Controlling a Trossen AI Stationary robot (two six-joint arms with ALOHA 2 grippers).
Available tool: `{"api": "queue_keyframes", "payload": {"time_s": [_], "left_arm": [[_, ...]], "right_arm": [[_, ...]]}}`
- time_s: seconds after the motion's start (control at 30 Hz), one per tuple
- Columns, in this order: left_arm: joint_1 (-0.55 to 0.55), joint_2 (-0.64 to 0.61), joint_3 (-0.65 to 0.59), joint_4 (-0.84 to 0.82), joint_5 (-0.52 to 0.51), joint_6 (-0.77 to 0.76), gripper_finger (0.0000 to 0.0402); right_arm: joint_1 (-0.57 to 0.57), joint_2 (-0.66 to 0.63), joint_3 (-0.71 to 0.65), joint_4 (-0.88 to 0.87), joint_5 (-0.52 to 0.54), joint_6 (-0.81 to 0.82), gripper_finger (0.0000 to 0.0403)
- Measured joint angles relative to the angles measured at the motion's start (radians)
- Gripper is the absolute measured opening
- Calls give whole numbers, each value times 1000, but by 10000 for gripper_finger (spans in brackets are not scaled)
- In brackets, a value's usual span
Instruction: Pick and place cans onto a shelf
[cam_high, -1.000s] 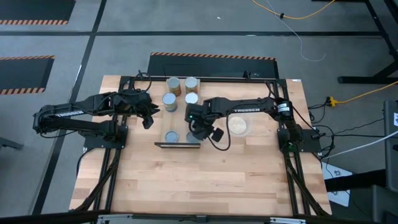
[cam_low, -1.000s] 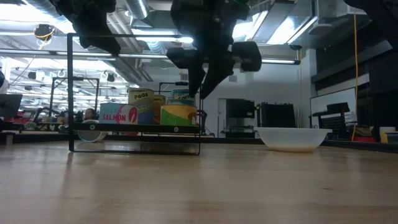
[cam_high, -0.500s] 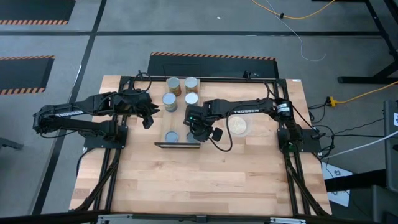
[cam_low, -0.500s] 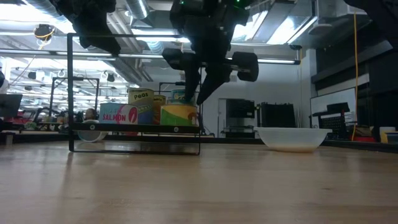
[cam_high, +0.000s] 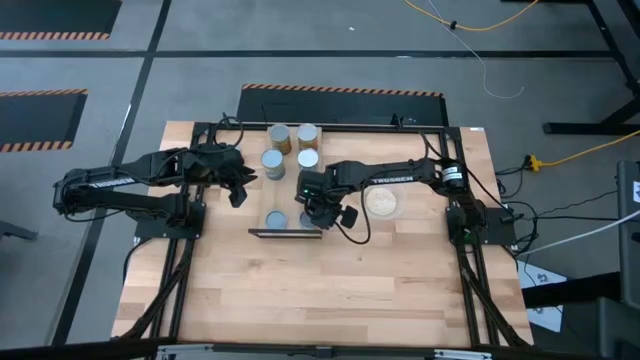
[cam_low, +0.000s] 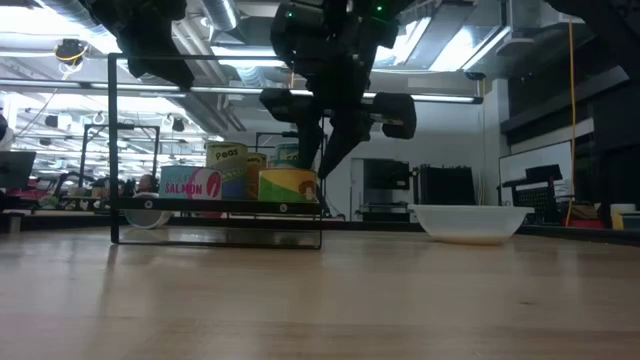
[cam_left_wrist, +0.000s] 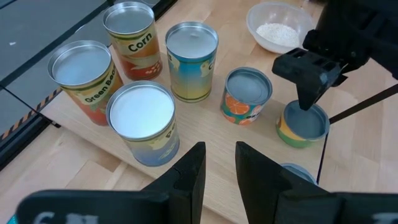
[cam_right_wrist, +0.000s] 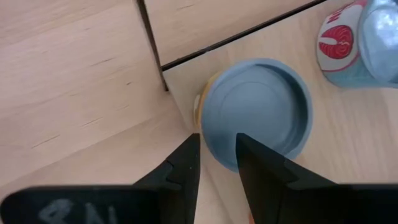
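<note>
Can (cam_right_wrist: 258, 112) sits under right tool (cam_right_wrist: 216, 152)

Cans (cam_left_wrist: 191, 61) upright: 4 tall ones grouped at back, labels incl. Corn, Green Beans; 3 short blue-top tins in front on shelf (cam_high: 285, 232), light wood w/ black frame.

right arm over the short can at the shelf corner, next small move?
Probably lower a bit further. The right gripper hangs open just above the short can, which sits on the shelf beside the salmon can. The left gripper waits to the left of the tall cans.
</note>
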Motion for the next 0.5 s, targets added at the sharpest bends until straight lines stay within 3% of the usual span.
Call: {"api": "queue_keyframes", "payload": {"time_s": [0.27, 0.5], "left_arm": [[0, 0, 0, 0, 0, 0, 80], [0, 0, 0, 0, 0, 0, 80]], "right_arm": [[0, 22, 0, 4, -1, 1, 102], [2, 31, 3, 7, -5, 5, 45]]}}
